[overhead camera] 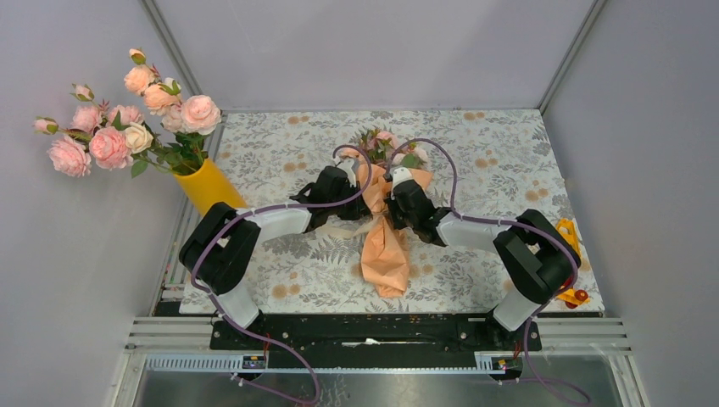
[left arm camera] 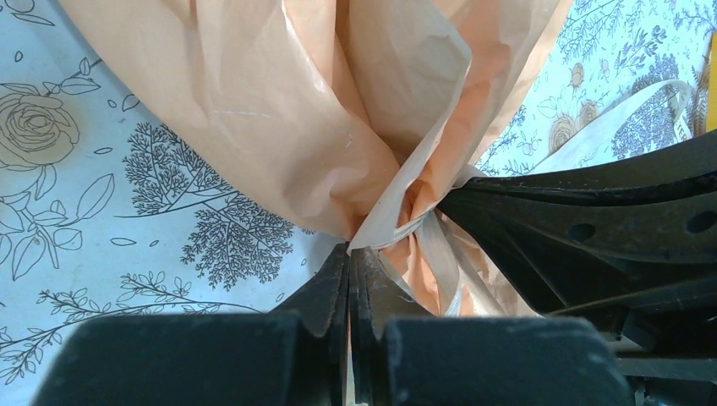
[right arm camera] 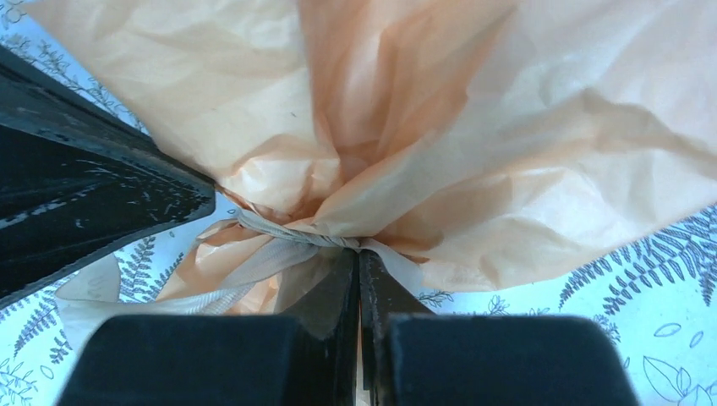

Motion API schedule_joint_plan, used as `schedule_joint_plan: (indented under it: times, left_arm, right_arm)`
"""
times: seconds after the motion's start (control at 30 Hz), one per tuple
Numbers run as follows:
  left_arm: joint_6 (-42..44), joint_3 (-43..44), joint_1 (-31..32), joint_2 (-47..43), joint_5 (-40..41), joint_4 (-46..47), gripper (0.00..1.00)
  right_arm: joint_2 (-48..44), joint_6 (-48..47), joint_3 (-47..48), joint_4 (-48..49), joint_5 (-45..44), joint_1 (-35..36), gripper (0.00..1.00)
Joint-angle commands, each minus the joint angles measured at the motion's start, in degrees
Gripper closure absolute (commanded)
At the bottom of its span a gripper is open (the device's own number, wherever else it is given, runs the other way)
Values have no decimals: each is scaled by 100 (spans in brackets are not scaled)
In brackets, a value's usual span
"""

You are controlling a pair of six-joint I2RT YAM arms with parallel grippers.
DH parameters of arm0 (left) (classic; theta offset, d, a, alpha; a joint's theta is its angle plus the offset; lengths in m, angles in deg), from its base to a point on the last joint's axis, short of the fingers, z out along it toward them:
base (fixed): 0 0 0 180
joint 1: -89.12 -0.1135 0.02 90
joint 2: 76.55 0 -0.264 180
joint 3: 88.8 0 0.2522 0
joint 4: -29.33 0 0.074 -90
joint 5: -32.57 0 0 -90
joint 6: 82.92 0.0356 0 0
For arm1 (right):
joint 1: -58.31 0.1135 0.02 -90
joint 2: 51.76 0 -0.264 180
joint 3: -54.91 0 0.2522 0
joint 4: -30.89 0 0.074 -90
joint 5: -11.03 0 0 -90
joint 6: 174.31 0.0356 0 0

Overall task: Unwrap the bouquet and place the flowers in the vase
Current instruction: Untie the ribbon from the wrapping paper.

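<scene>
- The worktop [overhead camera: 509, 153] wears a pale cloth printed with leaves and roses, and fills the middle of the overhead view.
- A big bunch of pale pink and peach roses [overhead camera: 127, 127] stands at the far left corner and leans out over the worktop's left edge.
- The vase [overhead camera: 208, 185], plain yellow-orange, holds that bunch. It is tilted at the left edge, well apart from both pincers.
- The bouquet [overhead camera: 384, 250] lies flat in the centre of the worktop, between the two arms. Its pointed peach paper tail faces the robot's bases and its open end faces away.
- The left pincer [overhead camera: 365, 205] reaches the bouquet's tied waist from the left. In the left wrist view its jaws [left arm camera: 349, 252] are clenched, and their tips touch a pale fold of paper where the wrap gathers. I cannot tell whether anything is nipped between them.
- The right pincer [overhead camera: 390, 208] meets the same waist from the right, just beside the left one. In its own wrist view the jaws [right arm camera: 357, 258] are pressed together, directly under the twisted tie. I cannot tell whether a strand is caught there.
- The flowers [overhead camera: 386, 140], small pink blooms with green leaves, poke out of the far end of the wrap, beyond both pincers.
- The ribbon [right arm camera: 287, 233], beige raffia, cinches the paper. Its loose loops trail left past the left pincer's fingers.
</scene>
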Motion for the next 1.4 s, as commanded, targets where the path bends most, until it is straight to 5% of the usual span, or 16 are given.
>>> schedule_joint_plan:
  times: [0.0, 1.07, 1.37]
  left_arm:
    - [-58, -67, -103, -276, 174, 135, 100]
    - [-122, -383, -219, -583, 298, 255, 99]
    - [316, -345, -217, -1508, 682, -452, 43]
  right_arm:
    - [-286, 283, -226, 23, -863, -13, 100]
    - [-1259, 1123, -773, -367, -354, -14, 100]
    - [-2170, 1040, -864, -1044, -160, -15, 65]
